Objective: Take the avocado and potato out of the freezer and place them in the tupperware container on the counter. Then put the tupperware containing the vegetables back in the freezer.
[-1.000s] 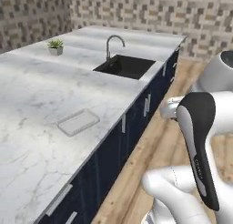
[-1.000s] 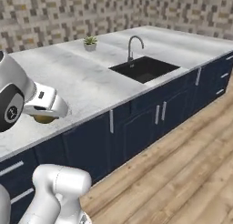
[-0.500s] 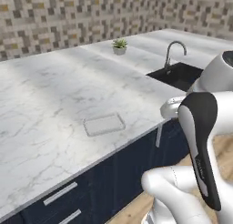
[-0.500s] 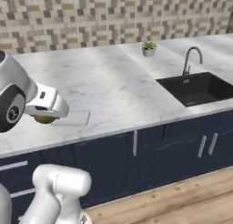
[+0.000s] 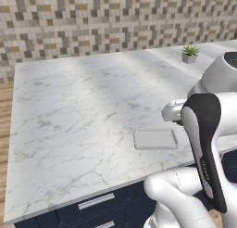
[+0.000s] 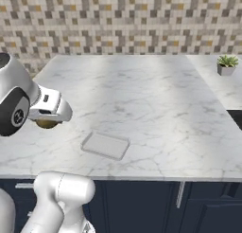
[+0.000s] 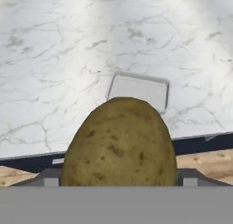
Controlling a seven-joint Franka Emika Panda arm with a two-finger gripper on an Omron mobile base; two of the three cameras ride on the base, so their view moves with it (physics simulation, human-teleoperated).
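Claw grasps the potato, one olive-brown speckled lump that sits between the two dark finger tips in the hand view; the jaws stand wide because the lump itself is wide, so this reads as a full grip rather than an open hand. From the right base view a sliver of the same brown skin peeps out under the white wrist, hanging above the near edge of the tabletop, off to one side of the tupperware container. That carry makes sense: the potato is kept up and clear of the marble so it can be brought over the tray's low walls and lowered in. The container lies flat near the front edge, one only, and it looks bare inside in the hand view, so by my reckoning neither vegetable is in it yet. Count: one potato, one container, one small potted plant far back by the tiled wall. I see no avocado on the marble.
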